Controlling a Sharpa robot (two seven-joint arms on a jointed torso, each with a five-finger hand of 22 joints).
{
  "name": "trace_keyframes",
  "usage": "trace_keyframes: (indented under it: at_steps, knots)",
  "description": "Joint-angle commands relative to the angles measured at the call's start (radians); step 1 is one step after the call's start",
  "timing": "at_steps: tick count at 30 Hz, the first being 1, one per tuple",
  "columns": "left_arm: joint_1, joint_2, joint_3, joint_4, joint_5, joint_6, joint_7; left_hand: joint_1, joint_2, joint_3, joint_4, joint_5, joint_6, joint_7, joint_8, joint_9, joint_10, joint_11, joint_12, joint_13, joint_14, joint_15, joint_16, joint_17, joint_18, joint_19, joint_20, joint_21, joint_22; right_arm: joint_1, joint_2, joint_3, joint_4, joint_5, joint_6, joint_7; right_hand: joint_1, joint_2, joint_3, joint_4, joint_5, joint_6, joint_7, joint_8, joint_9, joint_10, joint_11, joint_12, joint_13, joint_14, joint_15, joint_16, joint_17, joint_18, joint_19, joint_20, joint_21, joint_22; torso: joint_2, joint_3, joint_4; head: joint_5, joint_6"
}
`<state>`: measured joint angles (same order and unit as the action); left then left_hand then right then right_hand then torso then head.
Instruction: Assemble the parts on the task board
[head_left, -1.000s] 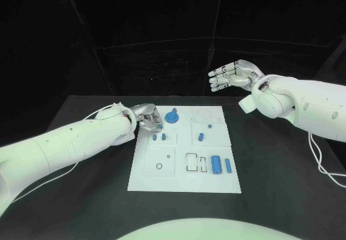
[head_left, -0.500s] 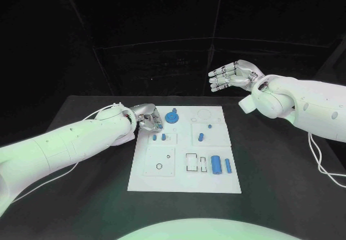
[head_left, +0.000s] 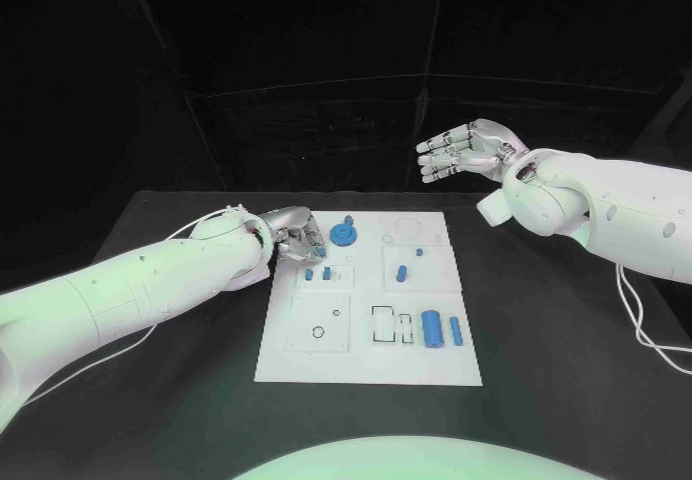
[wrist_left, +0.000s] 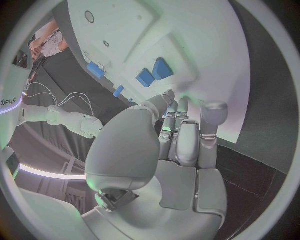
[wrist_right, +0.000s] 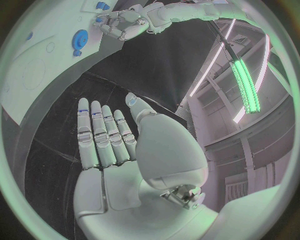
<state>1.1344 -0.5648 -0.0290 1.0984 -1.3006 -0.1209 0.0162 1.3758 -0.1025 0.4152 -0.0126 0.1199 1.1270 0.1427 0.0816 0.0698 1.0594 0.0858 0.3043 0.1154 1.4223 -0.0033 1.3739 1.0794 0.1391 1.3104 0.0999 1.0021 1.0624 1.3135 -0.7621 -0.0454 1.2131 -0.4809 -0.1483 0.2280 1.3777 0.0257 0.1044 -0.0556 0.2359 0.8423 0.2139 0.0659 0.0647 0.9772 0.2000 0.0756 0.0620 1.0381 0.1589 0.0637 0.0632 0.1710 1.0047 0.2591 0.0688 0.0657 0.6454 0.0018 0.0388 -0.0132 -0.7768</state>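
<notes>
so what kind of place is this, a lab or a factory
Most likely a robotics lab test bench: a black table against dark drapes, a white task board with small blue parts, and strip lights overhead.

A black table stands before a dark backdrop; thin cables trail across it.

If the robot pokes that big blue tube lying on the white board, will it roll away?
Probably yes. The big blue tube looks round and lies on its side on the flat task board, so a sideways poke would likely roll it. It looks stiff, like hard plastic, and may be slippery. A smaller blue piece beside it might stop it.
</notes>
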Motion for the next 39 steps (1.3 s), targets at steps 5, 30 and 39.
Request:
trace_keyframes:
  at_steps: [5,30,39]
  knots:
    - [0.001,0.002,0.001,0.003,0.000,-0.001,-0.008,-0.002,-0.004,-0.005,-0.001,-0.004,-0.008,0.001,-0.003,-0.001,-0.007,-0.001,0.007,0.002,0.001,0.008,0.005,-0.001,-0.010,0.002,0.007,0.007,0.001,0.002,0.000,0.001,0.003,0.000,0.006,0.011,-0.001,0.002,-0.007,0.000,-0.005,0.002,0.034,0.003,0.000,-0.003,-0.004,0.007,0.000,0.002,-0.005,0.000,-0.001,0.012,0.007,-0.001,-0.003,0.000,0.000,0.0000,0.0002,0.000,-0.001]
    - [0.002,-0.003,0.001,0.001,0.008,-0.005,-0.014,0.003,-0.018,-0.018,-0.003,-0.004,-0.041,0.014,-0.016,-0.004,-0.037,0.010,0.011,0.005,-0.004,0.017,0.004,-0.010,-0.008,-0.003,0.013,0.000,-0.002,0.002,0.000,0.001,0.002,0.000,0.010,0.011,-0.001,0.001,-0.008,-0.002,-0.006,-0.001,0.035,0.002,-0.001,-0.004,-0.004,0.007,0.000,0.001,-0.005,0.000,-0.001,0.012,0.007,-0.001,-0.004,0.000,0.000,-0.0001,0.0006,-0.001,0.001]
    - [0.001,-0.027,0.027,0.014,0.011,-0.058,0.012,0.011,-0.028,-0.022,-0.008,-0.003,-0.072,0.029,-0.018,-0.005,-0.074,0.024,0.007,0.002,-0.004,0.027,0.007,-0.010,-0.009,-0.003,0.022,0.002,0.002,0.002,-0.002,0.001,-0.002,-0.012,0.004,0.007,0.004,0.000,-0.007,-0.007,-0.005,0.003,0.034,0.002,0.000,-0.004,-0.004,0.007,0.000,0.001,-0.005,0.000,-0.001,0.013,0.007,-0.002,-0.004,0.000,0.000,-0.0003,0.0012,-0.001,0.001]
